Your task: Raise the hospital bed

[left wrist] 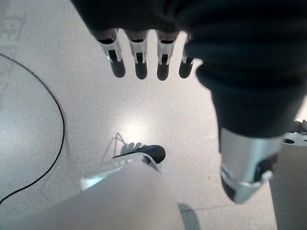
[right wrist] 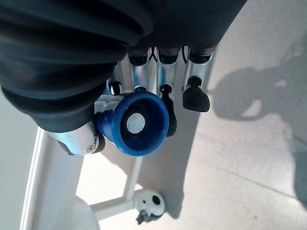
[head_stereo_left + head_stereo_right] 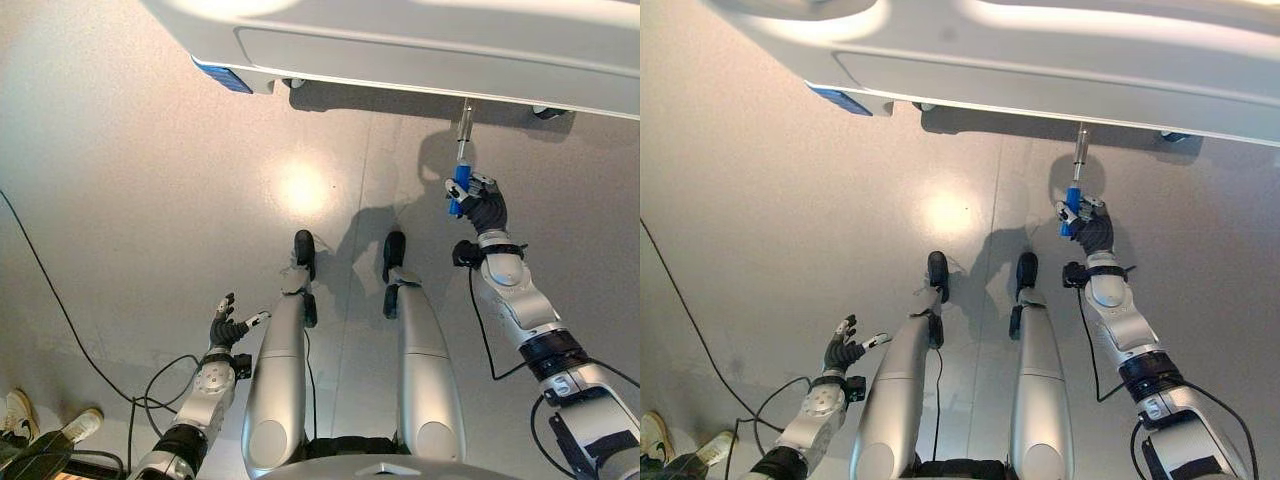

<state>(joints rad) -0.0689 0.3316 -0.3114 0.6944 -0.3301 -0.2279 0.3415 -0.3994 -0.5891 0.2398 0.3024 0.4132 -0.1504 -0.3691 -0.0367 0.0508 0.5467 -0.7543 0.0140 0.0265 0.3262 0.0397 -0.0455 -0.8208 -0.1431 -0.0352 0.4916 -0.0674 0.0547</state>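
One hospital bed (image 3: pixel 420 50) spans the far edge of the head views: smooth white moulded footboard, rounded corners, blue patch at its left corner, print too small to read. Floor (image 3: pixel 150 200) is glossy pale speckled, with a light glare spot. A metal crank rod hangs below the footboard, ending in a blue crank handle (image 3: pixel 1071 208), hollow plastic cup shape in the wrist view. Right hand (image 3: pixel 484 208) fingers clamped round that handle. Left hand (image 3: pixel 228 326) low by the leg, fingers spread, holding nothing. Person's shoes (image 3: pixel 40 420) at lower left.
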